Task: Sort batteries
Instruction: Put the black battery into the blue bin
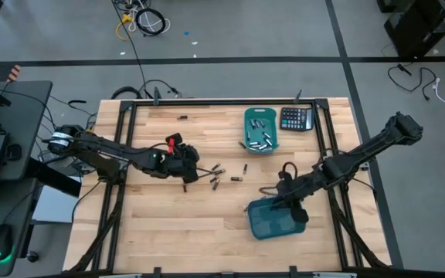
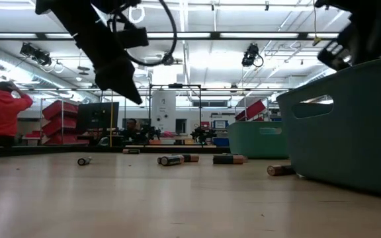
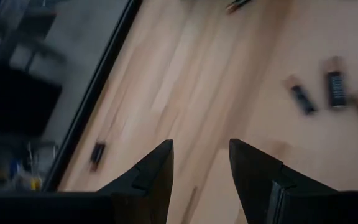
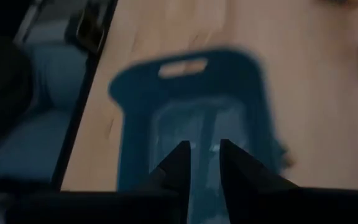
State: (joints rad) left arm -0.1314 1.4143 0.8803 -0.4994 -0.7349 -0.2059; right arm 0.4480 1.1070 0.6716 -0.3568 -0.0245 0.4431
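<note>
While the left gripper (image 1: 185, 179) hangs above the wood just left of the table's middle, its two dark fingers (image 3: 151, 177) stand apart with bare boards showing between them and nothing held. Just to its right, a small scatter of loose batteries (image 1: 215, 175) lies on the table (image 1: 168, 232), close to the fingertips but not touching them; the left wrist view shows several dark cells (image 3: 335, 88) ahead of the fingers. One more battery (image 1: 245, 167) lies a little farther right, toward the middle. A single battery (image 1: 182, 117) sits alone near the far edge, well apart from the rest.

Over on the right, the right gripper (image 1: 288, 202) is poised above the near teal bin (image 1: 275, 222), which sits at the near right of the table. Its fingers (image 4: 179, 163) show a narrow gap with the bin's floor visible between them; whether anything is pinched there I cannot tell.

A second teal bin (image 1: 259, 130) sits at the far side, right of centre, and holds a heap of silvery batteries (image 1: 259, 139). Just right of it, touching or nearly so, lies a black calculator (image 1: 296, 118).
</note>
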